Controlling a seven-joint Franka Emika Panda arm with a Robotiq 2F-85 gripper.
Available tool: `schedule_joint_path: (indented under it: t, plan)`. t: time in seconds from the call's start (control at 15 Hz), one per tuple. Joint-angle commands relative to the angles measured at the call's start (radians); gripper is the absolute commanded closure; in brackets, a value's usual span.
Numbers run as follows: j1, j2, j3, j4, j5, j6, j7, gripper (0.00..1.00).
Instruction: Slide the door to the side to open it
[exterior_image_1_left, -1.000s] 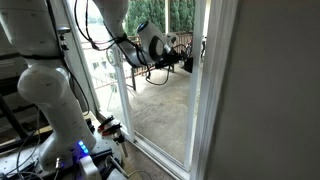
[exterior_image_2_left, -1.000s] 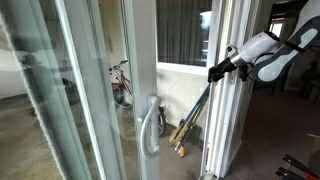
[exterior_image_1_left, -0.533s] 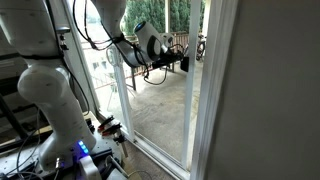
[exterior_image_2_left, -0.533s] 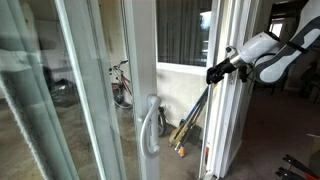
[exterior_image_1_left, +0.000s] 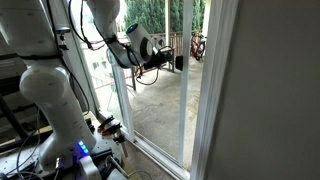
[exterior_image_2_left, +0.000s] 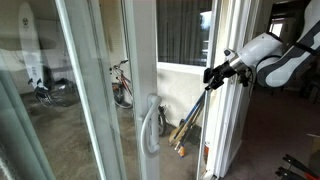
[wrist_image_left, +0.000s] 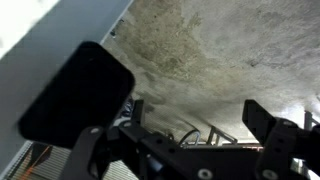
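White frame, clear glass: the door (exterior_image_1_left: 170, 115) stands floor to ceiling, its far edge at three o'clock beside the grey wall (exterior_image_1_left: 270, 90). My claw (exterior_image_1_left: 165, 60) hangs before the upper pane, toward twelve o'clock, spread wide and gripping nothing. In the wrist view one finger (wrist_image_left: 75, 100) lies by a pale frame edge; I cannot tell whether it touches. To slide it well, I judge, I should bear on frame rather than glass, push level along the track, and go slowly so the finger cannot slip.
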Motion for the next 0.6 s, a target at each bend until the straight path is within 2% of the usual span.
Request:
schedule_joint_path:
  t: [0.0,0.13,0.2,0.33,0.4,0.53]
  plan:
    - [0.032,-0.05,0.029,-0.066,0.008,0.0,-0.025,0.0]
    - [0.044,-0.062,0.037,-0.087,0.015,0.0,-0.034,0.0]
    - [0.109,-0.068,-0.018,-0.102,0.055,0.0,-0.069,0.0]
    - [0.124,-0.076,-0.044,-0.123,0.081,0.0,-0.095,0.0]
    - [0.083,-0.077,-0.019,-0.124,0.057,0.0,-0.077,0.0]
    - [0.076,-0.078,-0.043,-0.127,0.053,0.0,-0.072,0.0]
